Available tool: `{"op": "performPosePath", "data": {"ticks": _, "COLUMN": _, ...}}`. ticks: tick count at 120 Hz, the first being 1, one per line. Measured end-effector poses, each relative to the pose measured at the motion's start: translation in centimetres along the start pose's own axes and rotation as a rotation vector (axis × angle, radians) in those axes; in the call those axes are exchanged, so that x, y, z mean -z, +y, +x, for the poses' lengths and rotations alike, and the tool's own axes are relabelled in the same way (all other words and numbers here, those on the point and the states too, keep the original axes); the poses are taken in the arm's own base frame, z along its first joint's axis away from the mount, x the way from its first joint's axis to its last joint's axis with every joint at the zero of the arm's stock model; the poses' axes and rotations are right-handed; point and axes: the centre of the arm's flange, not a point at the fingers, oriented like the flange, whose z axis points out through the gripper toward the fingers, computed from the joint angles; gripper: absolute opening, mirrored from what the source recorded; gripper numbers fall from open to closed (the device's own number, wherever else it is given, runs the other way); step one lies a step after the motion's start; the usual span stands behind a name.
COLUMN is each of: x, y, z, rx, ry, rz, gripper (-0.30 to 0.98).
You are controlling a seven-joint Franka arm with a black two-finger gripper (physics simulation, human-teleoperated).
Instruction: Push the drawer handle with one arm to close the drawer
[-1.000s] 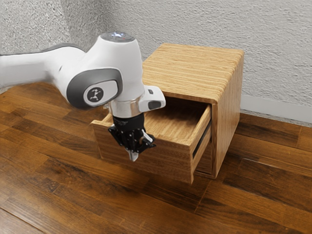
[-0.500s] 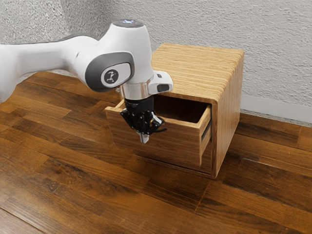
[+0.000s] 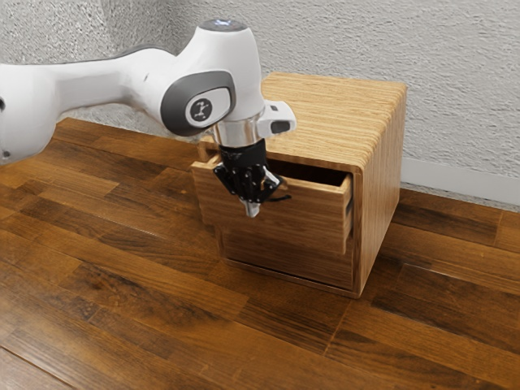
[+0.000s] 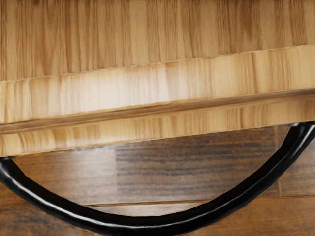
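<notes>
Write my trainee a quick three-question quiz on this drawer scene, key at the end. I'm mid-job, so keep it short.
1. Multiple choice: what form does the handle on the drawer take?
A) a round white knob
B) a curved black bar
C) a square metal plate
2. True or false: the drawer is fully shut.
3. Fill in the blank: the hand is at the ____ of the drawer, outside its storage space.

Key:
1. B
2. False; the drawer stands partly out of the cabinet, with a dark opening behind its front.
3. front
</notes>
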Motion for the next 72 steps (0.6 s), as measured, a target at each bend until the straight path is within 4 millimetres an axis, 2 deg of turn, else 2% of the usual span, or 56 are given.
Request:
{"op": "performPosePath", "data": {"ticks": 30, "x": -0.9, "y": 0.3, "z": 2.7, "rx": -0.013, "ry": 0.009, "rz": 0.002, "gripper": -0.1}}
{"op": "performPosePath", "data": {"ticks": 57, "x": -0.8, "y": 0.2, "z": 4.6, "rx": -0.022, "ry": 0.033, "rz": 0.005, "gripper": -0.1}}
{"op": "performPosePath", "data": {"ticks": 72, "x": -1.1, "y": 0.9, "z": 4.9, "rx": -0.036, "ry": 0.032, "rz": 0.004, "gripper": -0.1}}
